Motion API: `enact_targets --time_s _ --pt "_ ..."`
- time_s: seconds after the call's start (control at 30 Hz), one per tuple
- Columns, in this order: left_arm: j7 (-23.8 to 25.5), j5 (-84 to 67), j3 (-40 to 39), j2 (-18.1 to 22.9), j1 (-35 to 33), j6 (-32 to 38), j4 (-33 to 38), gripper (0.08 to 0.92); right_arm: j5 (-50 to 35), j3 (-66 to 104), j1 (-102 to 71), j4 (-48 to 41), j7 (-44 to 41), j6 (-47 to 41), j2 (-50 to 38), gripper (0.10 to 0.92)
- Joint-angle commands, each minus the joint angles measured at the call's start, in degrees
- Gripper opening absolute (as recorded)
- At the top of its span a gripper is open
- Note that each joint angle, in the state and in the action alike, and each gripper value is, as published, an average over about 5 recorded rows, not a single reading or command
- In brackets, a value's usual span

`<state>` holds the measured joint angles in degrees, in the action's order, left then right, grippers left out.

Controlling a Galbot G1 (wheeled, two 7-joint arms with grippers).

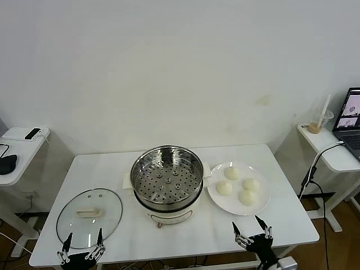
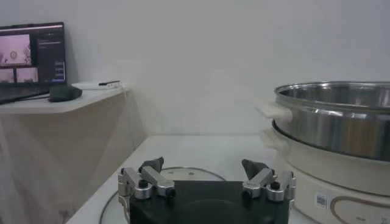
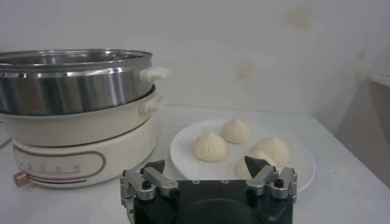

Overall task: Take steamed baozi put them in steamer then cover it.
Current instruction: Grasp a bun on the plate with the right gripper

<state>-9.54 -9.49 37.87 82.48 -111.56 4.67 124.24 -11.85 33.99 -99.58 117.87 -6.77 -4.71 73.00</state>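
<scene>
Several cream-white baozi [image 1: 238,184] lie on a white plate [image 1: 218,198] right of the steamer [image 1: 167,183], an open steel pot with a bare perforated tray on a cream base. The glass cover [image 1: 89,217] with its cream bar handle lies flat on the table, left of the steamer. My left gripper [image 1: 82,245] is open and empty at the table's front edge, just in front of the cover [image 2: 183,175]. My right gripper [image 1: 251,227] is open and empty at the front edge, in front of the plate [image 3: 183,152] and the baozi [image 3: 211,147]. The steamer also shows in both wrist views [image 2: 332,122] [image 3: 79,91].
The white table [image 1: 185,233] stands against a white wall. A side shelf [image 1: 17,152] at the left holds a remote and a mouse. A side table [image 1: 332,152] at the right holds a laptop [image 1: 350,121], a drink cup and a cable.
</scene>
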Motion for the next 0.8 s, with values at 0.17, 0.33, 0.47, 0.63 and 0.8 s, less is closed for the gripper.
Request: enact_targets --time_s 0.17,0.33,0.47,0.63,0.8 --pt "-2.4 0.5 0.2 -0.4 0.7 -8.7 2.7 0.823 5.1 2.0 3.2 -1.2 -0.1 0.0 -1.4 0.823" --pt "0.4 3.4 1.8 -0.3 1.6 -9.7 2.7 0.823 12.6 5.3 9.2 -3.9 -0.5 -1.0 -5.6 0.823" --pt "3.2 7.5 3.0 -0.1 2.3 -8.2 1.8 0.823 17.9 6.6 15.4 -7.8 -3.2 -2.7 -11.4 0.823" --pt "4.5 8.5 3.6 0.2 2.8 -8.0 2.4 0.823 26.0 5.1 25.2 -15.0 -10.0 -3.3 -18.9 0.823" --pt "4.6 8.6 4.2 0.6 3.4 -7.5 2.3 0.823 32.7 -2.8 38.5 -22.6 -17.0 -3.9 -24.5 0.823"
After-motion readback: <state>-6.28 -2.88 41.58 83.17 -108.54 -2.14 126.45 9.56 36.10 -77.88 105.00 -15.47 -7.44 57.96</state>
